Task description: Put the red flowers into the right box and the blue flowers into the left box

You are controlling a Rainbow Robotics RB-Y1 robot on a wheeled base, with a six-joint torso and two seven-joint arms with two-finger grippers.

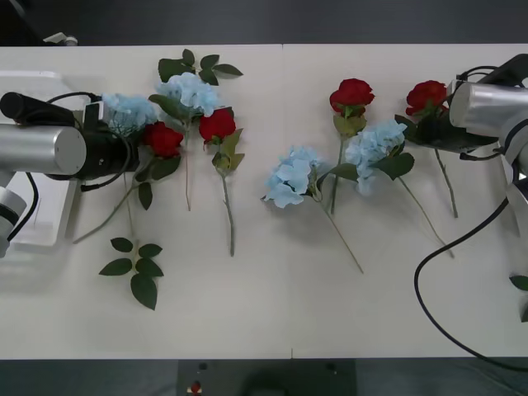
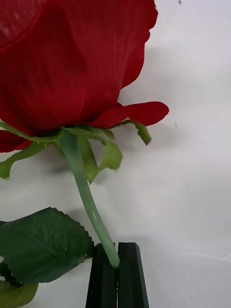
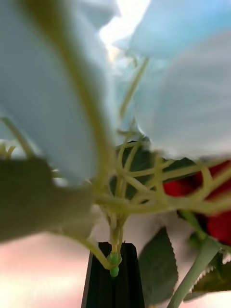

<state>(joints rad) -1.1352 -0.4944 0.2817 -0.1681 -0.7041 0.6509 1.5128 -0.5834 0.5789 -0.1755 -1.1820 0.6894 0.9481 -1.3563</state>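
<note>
On a white table [image 1: 280,313] lie four red roses [image 1: 352,95] and four pale blue flowers [image 1: 292,176] with a loose leaf sprig [image 1: 136,268], the left arm [image 1: 49,151] reaching the leftmost blue bloom [image 1: 128,111] above a white tray [image 1: 37,219], the right arm [image 1: 491,111] beside the rightmost rose [image 1: 426,96].
</note>
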